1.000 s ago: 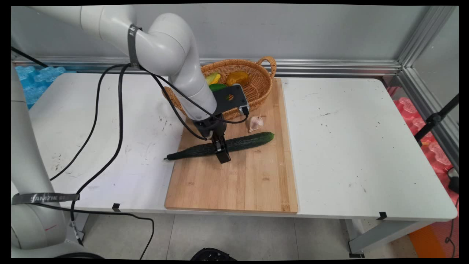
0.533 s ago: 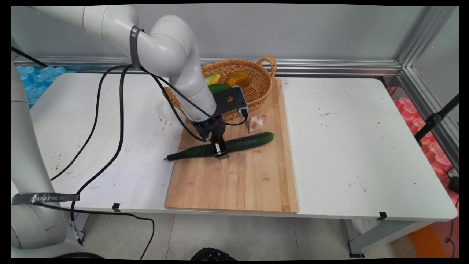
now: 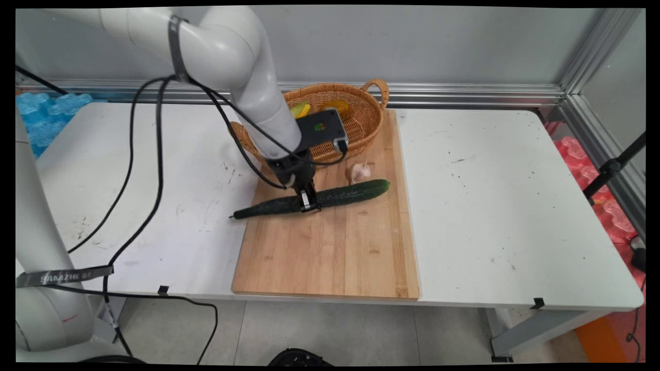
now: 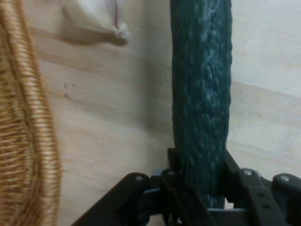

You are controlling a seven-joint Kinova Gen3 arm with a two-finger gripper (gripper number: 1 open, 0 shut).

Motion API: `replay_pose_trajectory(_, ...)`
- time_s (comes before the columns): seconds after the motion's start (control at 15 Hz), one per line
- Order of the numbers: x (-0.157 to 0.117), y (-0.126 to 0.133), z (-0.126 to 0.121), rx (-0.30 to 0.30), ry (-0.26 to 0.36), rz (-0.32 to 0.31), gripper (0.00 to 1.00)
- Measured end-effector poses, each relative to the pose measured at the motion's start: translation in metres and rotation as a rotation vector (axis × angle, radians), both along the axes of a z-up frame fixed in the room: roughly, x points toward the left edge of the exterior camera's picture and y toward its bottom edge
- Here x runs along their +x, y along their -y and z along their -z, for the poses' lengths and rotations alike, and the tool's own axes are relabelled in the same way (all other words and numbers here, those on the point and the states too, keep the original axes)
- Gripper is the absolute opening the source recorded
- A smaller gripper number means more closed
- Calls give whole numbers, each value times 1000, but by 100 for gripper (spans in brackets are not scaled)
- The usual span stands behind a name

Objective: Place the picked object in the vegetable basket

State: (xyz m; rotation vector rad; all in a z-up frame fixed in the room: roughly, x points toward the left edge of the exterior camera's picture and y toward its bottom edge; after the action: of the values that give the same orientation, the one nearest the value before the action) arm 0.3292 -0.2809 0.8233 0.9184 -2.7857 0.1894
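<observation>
The claw (image 3: 308, 202) is clamped on the cucumber (image 3: 340, 195) about midway along it; in the hand view its two black fingers (image 4: 175, 175) press against both sides of the dark green, bumpy skin (image 4: 202, 94). The cucumber lies slantwise across the middle of the board (image 3: 330, 247), its thin stem end reaching past the board's left edge over the desk (image 3: 490, 206), its blunt end further right and slightly farther back. Whether it rests on the board or is just clear of it cannot be told.

A garlic bulb (image 3: 359, 172) sits on the board just beyond the cucumber's right half, close to it; the hand view shows it pale and papery (image 4: 96, 21) near the upper left. Behind the garlic and the claw stands a wicker basket (image 3: 361, 111) with a loop handle on its right, resting on the far end of the board; its woven wall (image 4: 23, 141) fills the left of the hand view. Inside it lie a yellow piece (image 3: 300, 109) and an orange-yellow piece (image 3: 337, 105), partly hidden by the arm's wrist.

Black cables (image 3: 154, 154) hang from the arm over the left of the desk. The right half of the desk carries only scuffs and specks.
</observation>
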Motion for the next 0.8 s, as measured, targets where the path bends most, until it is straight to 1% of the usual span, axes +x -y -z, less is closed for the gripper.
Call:
replay_pose_trajectory(0.13, 4, -1, -20, -9, -9, 4, 0)
replay_pose_trajectory(0.4, 12, 3, -73, -55, -33, -9, 0)
replay_pose_trajectory(0.53, 15, 12, -98, -90, -46, -22, 0)
replay_pose_trajectory(0.67, 18, 22, -116, -123, -52, -35, 0)
replay_pose_trajectory(0.8, 21, 35, -127, -156, -53, -42, 0)
